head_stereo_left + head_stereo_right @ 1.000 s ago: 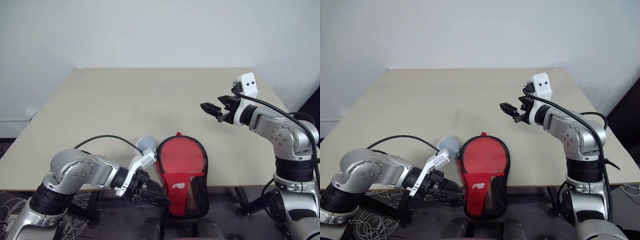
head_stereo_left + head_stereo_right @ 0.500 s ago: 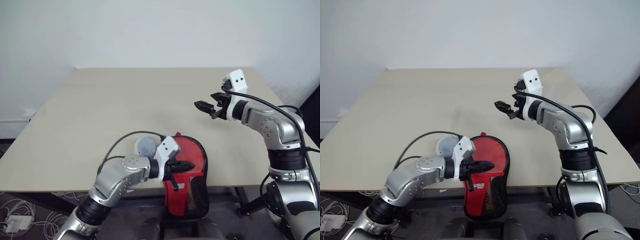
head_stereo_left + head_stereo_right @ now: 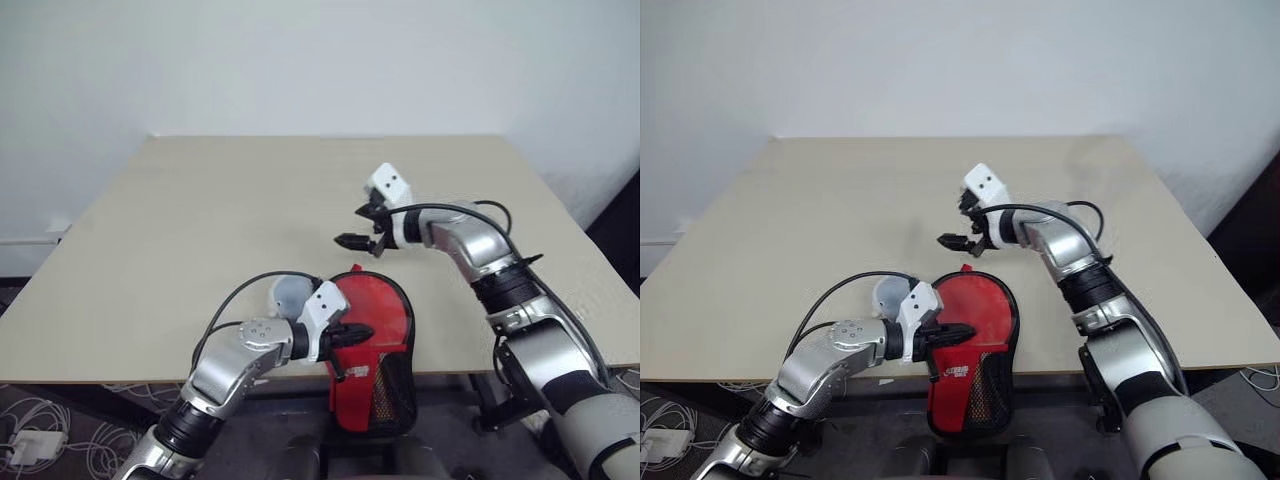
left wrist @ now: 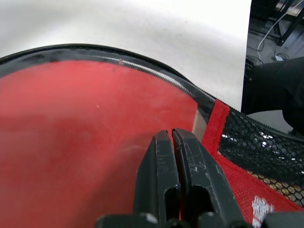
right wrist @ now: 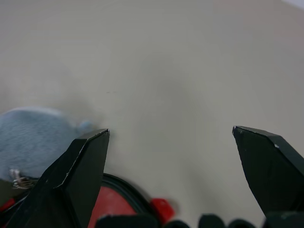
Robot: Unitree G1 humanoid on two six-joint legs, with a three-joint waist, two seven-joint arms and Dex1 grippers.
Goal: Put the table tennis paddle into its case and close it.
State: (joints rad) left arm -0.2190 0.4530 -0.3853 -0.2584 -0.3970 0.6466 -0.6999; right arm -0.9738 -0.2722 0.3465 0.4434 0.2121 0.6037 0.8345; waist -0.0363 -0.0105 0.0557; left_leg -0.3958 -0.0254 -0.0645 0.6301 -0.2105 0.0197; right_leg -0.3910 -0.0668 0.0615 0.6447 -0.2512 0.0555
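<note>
At the near edge of the matte beige table (image 3: 200, 220) lies the case (image 3: 375, 350), a paddle-shaped soft fabric pouch, red with a black zipper rim, its black mesh panel and white logo hanging past the edge. A small blue-grey plush toy sits just beside its round end. The left gripper (image 3: 362, 333) rests over the red fabric, its two black fingers (image 4: 190, 166) pressed together; whether they pinch the cloth cannot be told. The right gripper (image 3: 352, 241) hovers above the table just beyond the case, fingers spread wide, holding nothing.
</note>
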